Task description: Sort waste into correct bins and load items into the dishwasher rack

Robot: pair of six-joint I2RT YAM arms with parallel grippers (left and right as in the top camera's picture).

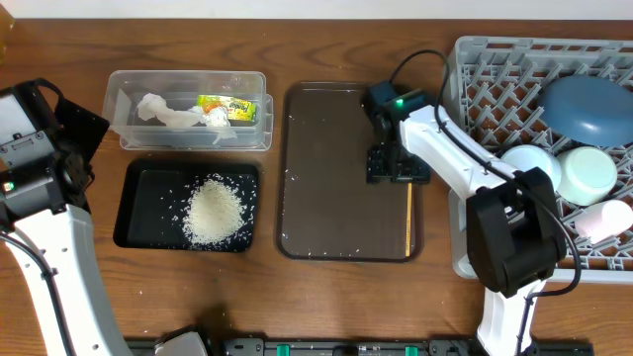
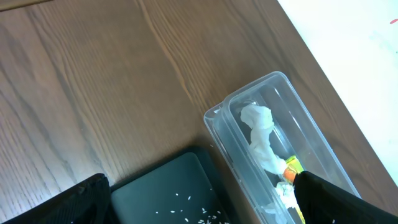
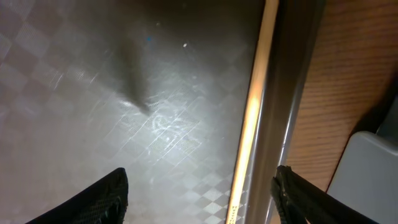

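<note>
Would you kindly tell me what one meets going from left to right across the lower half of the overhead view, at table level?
black tray → brown serving tray → chopsticks, lying by that tray's right edge → dishwasher rack

Table (image 1: 326, 297) is seen straight down from overhead, far. Left wrist view is angled down, nearer, on clear tub (image 2: 283, 84) and black tray (image 2: 174, 180) — shared with overhead. Right wrist view is pressed very close on brown tray (image 3: 93, 93) and chopstick (image 3: 254, 112) — likewise shared
</note>
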